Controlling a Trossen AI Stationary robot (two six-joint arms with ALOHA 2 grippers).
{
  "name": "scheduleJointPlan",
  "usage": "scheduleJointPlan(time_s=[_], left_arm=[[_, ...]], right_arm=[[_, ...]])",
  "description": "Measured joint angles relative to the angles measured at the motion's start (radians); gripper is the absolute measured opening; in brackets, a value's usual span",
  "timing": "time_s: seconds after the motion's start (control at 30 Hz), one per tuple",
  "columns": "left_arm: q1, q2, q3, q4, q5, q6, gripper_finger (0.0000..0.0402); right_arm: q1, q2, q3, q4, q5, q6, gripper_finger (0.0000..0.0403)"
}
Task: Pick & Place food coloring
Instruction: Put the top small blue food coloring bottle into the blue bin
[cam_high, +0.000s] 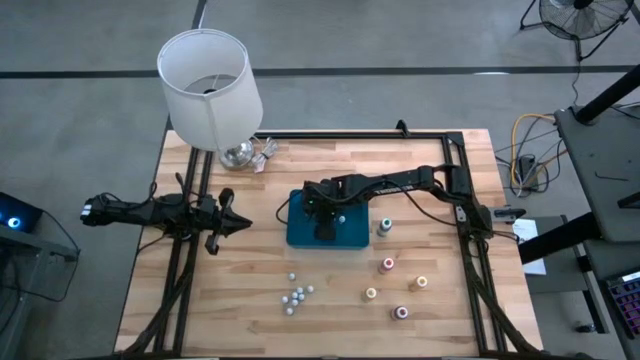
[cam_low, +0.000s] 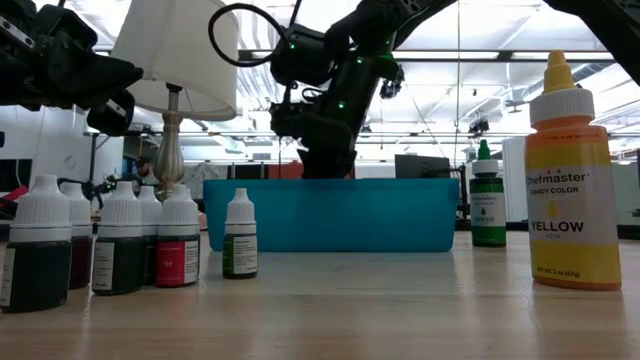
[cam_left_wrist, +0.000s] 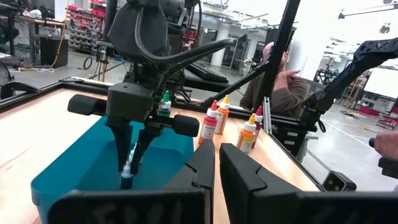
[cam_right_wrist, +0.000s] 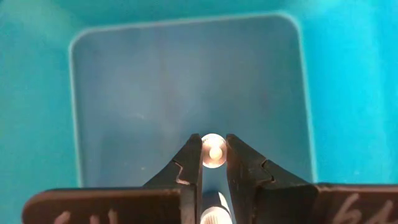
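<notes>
White-capped food coloring bottle (cam_right_wrist: 214, 151) upright, cap upward; right end effector (cam_right_wrist: 214, 163) clamped on it, inside blue tray (cam_right_wrist: 37, 93)

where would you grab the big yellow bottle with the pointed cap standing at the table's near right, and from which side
Probably the tall yellow plastic bottle is best taken by its narrower yellow cap and neck, coming straight down from above. It stands upright and apart from the others, its body is wide and rounded, while the cap tapers to something narrow fingers can span. The right gripper is busy, shut on a small white-capped bottle over the blue tray.
</notes>
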Motion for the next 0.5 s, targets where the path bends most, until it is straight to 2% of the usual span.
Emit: scheduleJointPlan(time_s=[0.5], left_arm=[[0.000, 0.000, 0.000, 0.000, 0.000, 0.000, 0.0000]], right_arm=[[0.003, 0.000, 0.000, 0.006, 0.009, 0.009, 0.0095]])
